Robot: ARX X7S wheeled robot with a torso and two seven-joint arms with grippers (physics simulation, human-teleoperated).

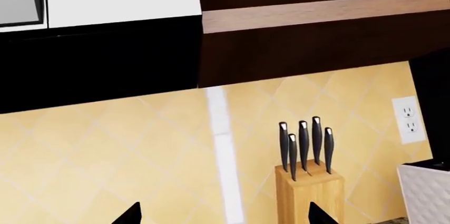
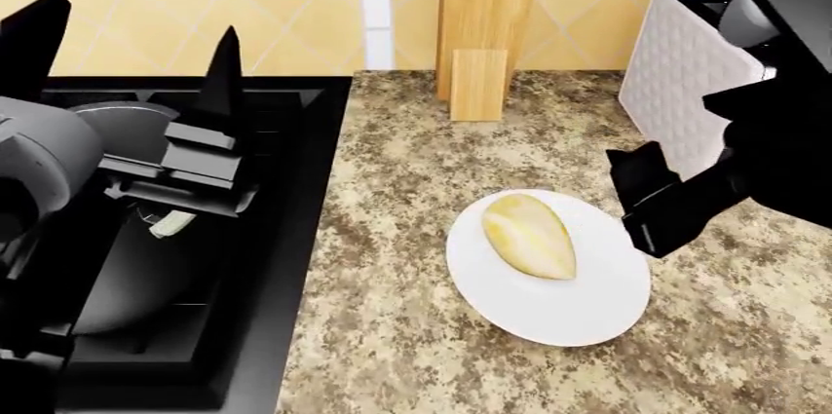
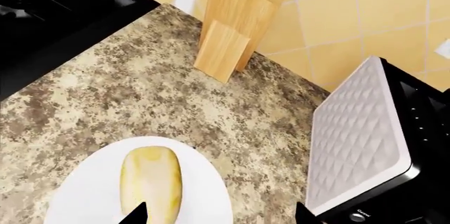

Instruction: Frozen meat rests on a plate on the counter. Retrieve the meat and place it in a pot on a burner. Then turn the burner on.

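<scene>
Meat on plate, both grippers spread wide, empty; toaster label unreadable

Yellow tiled wall (diamond pattern), dark cabinets.

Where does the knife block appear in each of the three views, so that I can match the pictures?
Left wrist view: the knife block stands low, against the yellow tiled wall, knife handles up.
Head view: the knife block is at top centre, behind the plate.
Right wrist view: it is at top centre.
Shared landmark: the white quilted appliance beside it.
</scene>
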